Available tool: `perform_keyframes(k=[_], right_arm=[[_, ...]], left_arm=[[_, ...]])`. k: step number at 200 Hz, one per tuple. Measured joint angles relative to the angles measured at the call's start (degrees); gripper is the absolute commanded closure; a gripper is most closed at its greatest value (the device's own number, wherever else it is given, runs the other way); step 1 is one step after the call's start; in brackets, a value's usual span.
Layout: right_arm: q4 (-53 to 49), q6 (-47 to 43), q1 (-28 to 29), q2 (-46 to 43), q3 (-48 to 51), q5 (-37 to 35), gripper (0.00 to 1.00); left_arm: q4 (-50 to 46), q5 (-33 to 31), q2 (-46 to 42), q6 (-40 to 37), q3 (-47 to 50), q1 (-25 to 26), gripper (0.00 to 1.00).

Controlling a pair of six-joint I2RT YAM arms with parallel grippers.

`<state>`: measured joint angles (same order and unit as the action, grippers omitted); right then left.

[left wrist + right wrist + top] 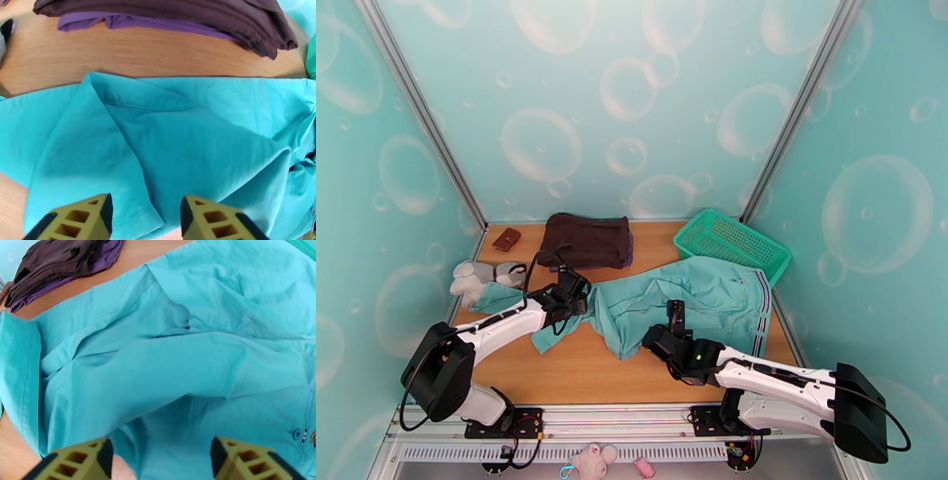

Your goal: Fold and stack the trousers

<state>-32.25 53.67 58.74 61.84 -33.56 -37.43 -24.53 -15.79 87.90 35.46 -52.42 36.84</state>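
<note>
The teal trousers [695, 296] lie crumpled across the wooden table, with the striped waistband [764, 304] at the right and the legs running left. My left gripper [575, 294] hovers over the leg part. In the left wrist view its yellow fingertips stand partly apart over a folded leg edge [177, 138], with no cloth pinched; the left gripper [146, 215] is open. My right gripper [676, 309] is at the near edge of the seat area. Wide open, the right gripper [162, 457] sits above wrinkled teal cloth [177, 358] near a small button mark [297, 433].
A folded dark brown garment [584, 241] lies on a purple one [138, 21] at the back centre. A green mesh basket [731, 241] leans at the back right. A plush toy [474, 278] and a small brown wallet [506, 238] sit at the left.
</note>
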Motion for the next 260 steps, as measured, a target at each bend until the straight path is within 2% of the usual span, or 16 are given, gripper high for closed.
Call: perform_keyframes(k=[112,121,140,170,196,223,260], right_arm=[[1.18,-0.44,0.0,1.84,0.28,0.61,0.31],[1.25,-0.44,0.0,1.9,0.28,0.79,0.31],[1.25,-0.44,0.0,1.9,0.28,0.92,0.31],[1.36,-0.42,-0.59,1.64,0.52,1.22,0.31],[3.23,-0.44,-6.1,-1.53,3.93,3.96,0.31],[6.64,-0.63,-14.01,-8.26,10.99,8.17,0.31],[12.46,-0.48,-23.37,-19.47,21.03,16.76,0.31]], left_arm=[[3.65,1.51,4.02,0.26,3.52,0.61,0.59],[4.15,1.81,4.92,0.09,3.52,0.9,0.66],[4.22,1.68,6.62,-0.02,3.23,1.44,1.0],[3.43,0.33,6.75,0.31,2.73,1.49,1.0],[-0.48,-3.23,3.56,0.31,2.73,1.49,1.0],[-7.58,-9.46,-5.99,0.33,2.34,1.05,1.0],[-18.03,-19.96,-18.56,1.73,-1.66,-4.37,1.0]])
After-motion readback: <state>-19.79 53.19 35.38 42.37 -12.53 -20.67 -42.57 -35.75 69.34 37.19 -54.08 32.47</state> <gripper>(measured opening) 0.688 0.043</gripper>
